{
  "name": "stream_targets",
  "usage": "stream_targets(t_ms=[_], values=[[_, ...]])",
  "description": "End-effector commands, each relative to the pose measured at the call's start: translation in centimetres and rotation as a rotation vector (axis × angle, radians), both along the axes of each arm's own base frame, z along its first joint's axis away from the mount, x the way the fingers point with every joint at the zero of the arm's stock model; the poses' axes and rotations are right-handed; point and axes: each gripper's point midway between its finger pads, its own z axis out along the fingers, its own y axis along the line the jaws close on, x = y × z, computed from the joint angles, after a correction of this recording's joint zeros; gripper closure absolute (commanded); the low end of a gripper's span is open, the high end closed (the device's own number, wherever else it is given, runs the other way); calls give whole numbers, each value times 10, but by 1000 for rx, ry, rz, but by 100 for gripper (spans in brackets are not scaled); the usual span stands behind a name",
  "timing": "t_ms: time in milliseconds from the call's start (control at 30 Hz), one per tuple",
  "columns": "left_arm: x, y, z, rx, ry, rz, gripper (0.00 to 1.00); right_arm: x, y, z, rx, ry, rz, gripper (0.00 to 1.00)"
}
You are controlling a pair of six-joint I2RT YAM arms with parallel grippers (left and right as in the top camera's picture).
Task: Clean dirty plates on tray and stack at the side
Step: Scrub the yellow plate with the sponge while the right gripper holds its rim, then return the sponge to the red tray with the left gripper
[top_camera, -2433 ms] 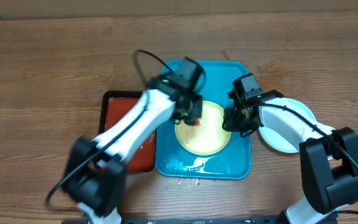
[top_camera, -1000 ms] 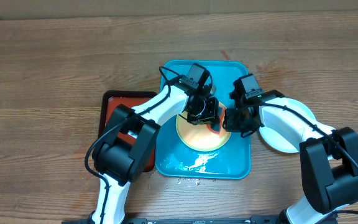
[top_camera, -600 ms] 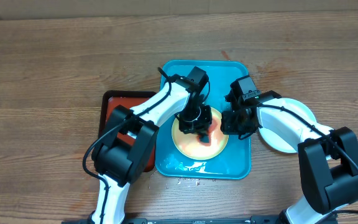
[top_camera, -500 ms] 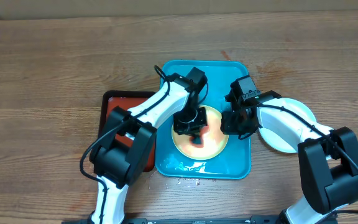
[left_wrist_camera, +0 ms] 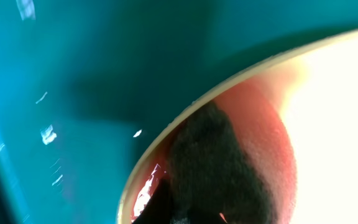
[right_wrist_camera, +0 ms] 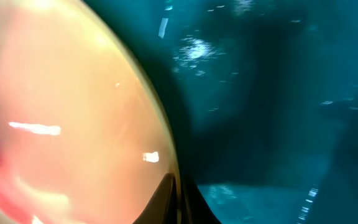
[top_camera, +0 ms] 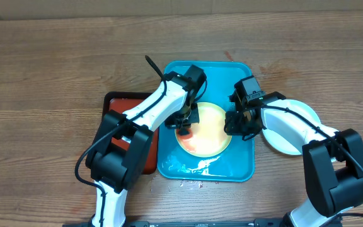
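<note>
While the left gripper (top_camera: 184, 125) is clenched on a small red pad (top_camera: 184, 131), it presses that pad onto the yellow plate (top_camera: 210, 132) at the plate's 9 o'clock rim. Seen from overhead, with 12 o'clock at the table's far edge, the plate lies flat inside the turquoise tray (top_camera: 241, 72), a little toward 6 o'clock of the tray's middle. Most of the plate therefore spreads toward 3 o'clock from the pad. The left wrist view shows the pad's dark, fuzzy part against its red part just inside the plate's pale rim, with tray floor beyond it toward 9 o'clock.

At the plate's 3 o'clock edge the right gripper (top_camera: 238, 126) is closed, nipping the rim. In the right wrist view that rim runs down into the dark fingertips at the lower edge, with the plate toward 9 o'clock and the wet tray toward 3 o'clock. An orange-red tint shows on the plate's surface there.

A white plate (top_camera: 285, 146) rests on the table (top_camera: 55, 63) at 3 o'clock of the tray, just beside it and partly under the right arm. A red tray (top_camera: 115, 110) sits against the turquoise tray's 9 o'clock side. White glare shines on the tray floor at the plate's 6 o'clock.
</note>
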Motion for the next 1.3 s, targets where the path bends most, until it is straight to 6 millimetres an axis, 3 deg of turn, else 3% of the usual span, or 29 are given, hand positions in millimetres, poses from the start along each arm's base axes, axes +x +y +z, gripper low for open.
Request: stream_targets(t_ms=[0, 233, 367, 433, 633, 900, 1133, 1267], values=[[-1, -45, 0, -239, 34, -19, 96, 2, -6, -3, -32, -5, -5, 96], [-11, -105, 13, -421, 6, -119, 96, 2, -6, -3, -32, -5, -5, 96], [-27, -122, 13, -435, 23, -161, 96, 1, -6, -3, -32, -4, -4, 96], [-33, -120, 12, -421, 49, -144, 96, 1, -6, -3, -32, -4, -4, 96], [-46, -84, -1, -247, 127, 0, 96, 1, -6, -3, -31, -4, -4, 96], [-54, -30, -9, 33, 113, 18, 96, 2, -6, -3, -32, -5, -5, 96], [-28, 43, 23, 358, -73, 69, 96, 0, -7, -3, -34, 3, -4, 96], [-17, 56, 46, 384, -152, 85, 95, -2, -7, -3, -35, 8, -5, 96]])
